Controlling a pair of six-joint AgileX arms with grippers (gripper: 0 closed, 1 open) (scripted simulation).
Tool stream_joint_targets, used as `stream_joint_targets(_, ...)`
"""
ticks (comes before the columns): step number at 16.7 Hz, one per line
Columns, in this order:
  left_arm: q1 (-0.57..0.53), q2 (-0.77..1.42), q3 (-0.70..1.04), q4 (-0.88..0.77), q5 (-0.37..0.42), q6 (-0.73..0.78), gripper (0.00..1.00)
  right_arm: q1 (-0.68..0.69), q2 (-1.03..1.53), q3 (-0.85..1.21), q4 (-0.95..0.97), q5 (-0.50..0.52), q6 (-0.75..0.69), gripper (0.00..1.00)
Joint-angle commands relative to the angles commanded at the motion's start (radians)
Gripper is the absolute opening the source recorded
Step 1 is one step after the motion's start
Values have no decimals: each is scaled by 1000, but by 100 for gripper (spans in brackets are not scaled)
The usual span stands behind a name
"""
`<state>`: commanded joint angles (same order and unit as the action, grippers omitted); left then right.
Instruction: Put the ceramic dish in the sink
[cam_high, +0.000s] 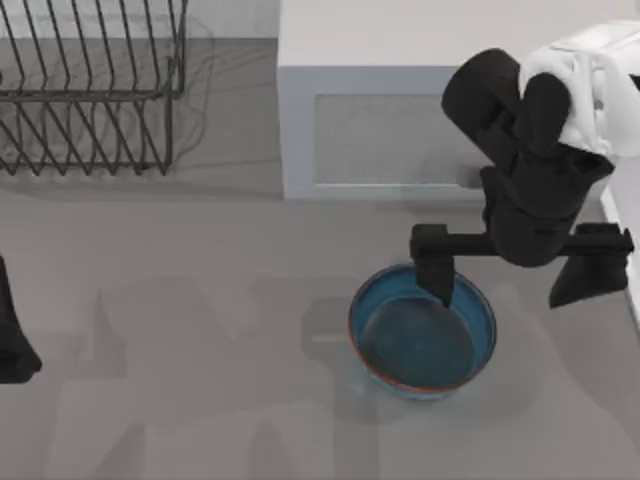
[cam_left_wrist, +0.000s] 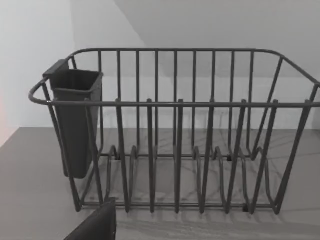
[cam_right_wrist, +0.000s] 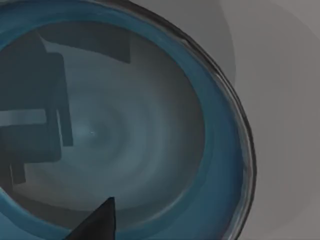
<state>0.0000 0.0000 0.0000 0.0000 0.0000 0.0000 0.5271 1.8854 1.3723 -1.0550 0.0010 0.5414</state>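
The ceramic dish (cam_high: 420, 335), a round blue bowl with a thin reddish rim and a dark inside, rests on the grey table right of centre. My right gripper (cam_high: 508, 298) hangs over the dish's right side, open wide. One finger (cam_high: 440, 280) dips inside the bowl near its far rim, while the other stands outside, to the right of the dish. The right wrist view looks down into the dish (cam_right_wrist: 130, 130), with one dark fingertip (cam_right_wrist: 100, 222) over its inside. The sink is out of view. My left arm (cam_high: 12, 340) is parked at the table's left edge.
A white microwave (cam_high: 400, 110) stands at the back, just behind the dish. A dark wire dish rack (cam_high: 90, 90) fills the back left corner; the left wrist view faces the rack (cam_left_wrist: 175, 150) and its cutlery cup (cam_left_wrist: 75, 120). A white edge (cam_high: 622, 240) borders the table's right side.
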Motion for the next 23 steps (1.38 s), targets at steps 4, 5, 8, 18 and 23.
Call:
stream_joint_targets(4, 0, 0, 0, 0, 0, 0, 100, 3, 53, -120, 176, 0, 4, 100)
stream_joint_targets(5, 0, 0, 0, 0, 0, 0, 100, 3, 60, -137, 196, 0, 5, 100)
stream_joint_targets(8, 0, 0, 0, 0, 0, 0, 100, 3, 63, -147, 207, 0, 5, 100)
stream_joint_targets(18, 0, 0, 0, 0, 0, 0, 100, 3, 63, -147, 207, 0, 5, 40)
stream_joint_targets(23, 0, 0, 0, 0, 0, 0, 100, 3, 63, -147, 207, 0, 5, 2)
